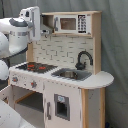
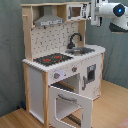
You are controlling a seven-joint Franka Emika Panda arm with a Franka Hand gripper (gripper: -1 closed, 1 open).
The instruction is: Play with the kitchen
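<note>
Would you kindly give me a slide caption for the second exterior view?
Toy kitchen with its oven door hanging open, robot arm raised beside the top shelf.

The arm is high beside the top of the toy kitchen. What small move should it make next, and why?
Probably lower the hand toward the hob. The hand sits up at the microwave shelf of the kitchen, touching nothing that can be seen, while the hob, the knobs and the swung-open oven door are all lower down.
</note>
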